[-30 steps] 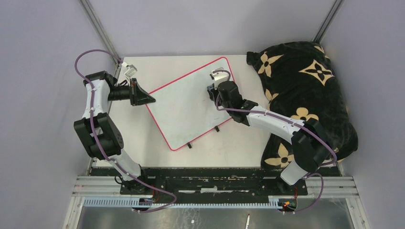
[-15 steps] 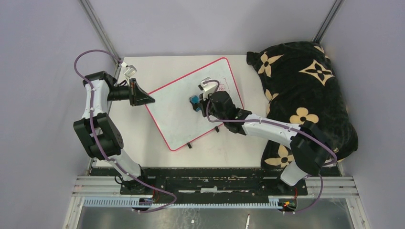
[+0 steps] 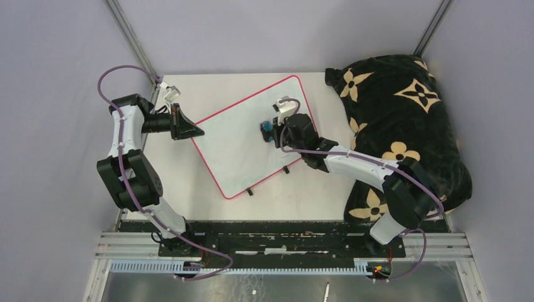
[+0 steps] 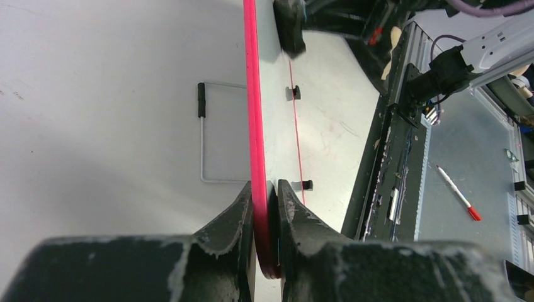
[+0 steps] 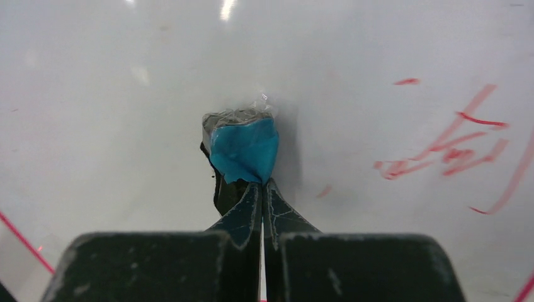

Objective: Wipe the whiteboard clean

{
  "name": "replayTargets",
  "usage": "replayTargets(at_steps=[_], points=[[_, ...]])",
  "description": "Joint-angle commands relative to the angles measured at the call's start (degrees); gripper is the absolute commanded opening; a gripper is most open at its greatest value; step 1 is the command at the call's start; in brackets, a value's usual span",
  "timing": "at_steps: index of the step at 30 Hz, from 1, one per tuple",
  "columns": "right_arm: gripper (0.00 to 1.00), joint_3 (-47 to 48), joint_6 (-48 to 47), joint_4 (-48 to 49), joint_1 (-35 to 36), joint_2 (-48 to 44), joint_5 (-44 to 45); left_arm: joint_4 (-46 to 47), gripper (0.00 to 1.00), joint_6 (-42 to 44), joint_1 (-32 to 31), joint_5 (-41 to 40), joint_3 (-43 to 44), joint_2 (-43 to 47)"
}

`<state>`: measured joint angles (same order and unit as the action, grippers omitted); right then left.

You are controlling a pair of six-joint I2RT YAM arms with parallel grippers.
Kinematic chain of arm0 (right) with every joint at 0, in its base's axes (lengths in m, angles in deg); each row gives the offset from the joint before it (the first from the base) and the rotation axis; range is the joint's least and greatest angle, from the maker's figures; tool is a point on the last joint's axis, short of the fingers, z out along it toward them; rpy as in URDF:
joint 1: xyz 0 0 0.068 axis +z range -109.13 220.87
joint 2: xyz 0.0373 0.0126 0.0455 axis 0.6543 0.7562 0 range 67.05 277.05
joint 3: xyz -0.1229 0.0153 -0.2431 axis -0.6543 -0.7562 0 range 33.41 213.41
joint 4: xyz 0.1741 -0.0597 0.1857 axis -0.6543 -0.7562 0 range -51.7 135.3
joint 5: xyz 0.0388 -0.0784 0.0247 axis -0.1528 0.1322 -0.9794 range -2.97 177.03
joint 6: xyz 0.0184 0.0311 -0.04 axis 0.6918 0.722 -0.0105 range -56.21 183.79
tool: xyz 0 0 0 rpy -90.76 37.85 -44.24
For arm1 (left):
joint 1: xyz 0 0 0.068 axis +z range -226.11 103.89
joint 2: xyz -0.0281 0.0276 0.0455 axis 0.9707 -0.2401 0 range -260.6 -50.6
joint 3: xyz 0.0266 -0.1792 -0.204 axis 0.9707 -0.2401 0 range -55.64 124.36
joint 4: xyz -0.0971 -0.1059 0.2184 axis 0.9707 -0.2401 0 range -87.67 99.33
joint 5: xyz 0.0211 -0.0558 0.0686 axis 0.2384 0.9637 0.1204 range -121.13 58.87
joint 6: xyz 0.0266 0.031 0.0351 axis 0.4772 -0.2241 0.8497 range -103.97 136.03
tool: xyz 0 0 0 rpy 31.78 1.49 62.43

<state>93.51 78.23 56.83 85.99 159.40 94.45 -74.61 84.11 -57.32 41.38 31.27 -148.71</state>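
The whiteboard [image 3: 236, 148], white with a thin red border, lies slanted on the table. My left gripper [image 3: 198, 132] is shut on the board's left corner; in the left wrist view the red edge [image 4: 254, 126] runs straight in between the fingers [image 4: 266, 195]. My right gripper [image 3: 273, 131] is shut on a blue eraser [image 3: 267, 130] whose dark pad rests on the board right of centre. In the right wrist view the eraser [image 5: 244, 150] sticks out past the gripper [image 5: 261, 186], and red pen strokes [image 5: 453, 148] lie on the board [image 5: 126, 94] to its right.
A black blanket with tan flowers [image 3: 403, 126] fills the table's right side. Two small black clips [image 3: 284, 170] [image 3: 250, 192] sit on the board's near long edge. A thin wire stand [image 4: 201, 145] shows beside the board. A red pen [image 4: 458, 195] lies below the table.
My right gripper swept the eraser from right of the board's centre down-left toward the middle, then came back a little up-right. The left arm and the board have stayed put.
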Motion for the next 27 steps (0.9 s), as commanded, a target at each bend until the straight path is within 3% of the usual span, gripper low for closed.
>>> replayTargets(at_steps=[1,8,15,27], points=[[0.01,-3.41,-1.04,-1.19,-7.53,-2.74,9.01,0.14,0.03,1.71,-0.65,-4.28,-0.37,2.37],[0.01,-5.44,-0.83,-1.34,-13.17,-3.03,10.49,0.17,0.03,1.46,-0.66,-4.34,-0.31,2.45],[0.01,-6.55,1.56,1.56,-13.13,-4.75,2.13,0.18,0.03,1.53,-0.65,-4.36,-0.45,2.48],[0.01,-4.99,3.57,4.55,-1.3,-3.67,-1.84,0.18,0.03,1.27,-0.61,-3.74,-0.36,2.46]])
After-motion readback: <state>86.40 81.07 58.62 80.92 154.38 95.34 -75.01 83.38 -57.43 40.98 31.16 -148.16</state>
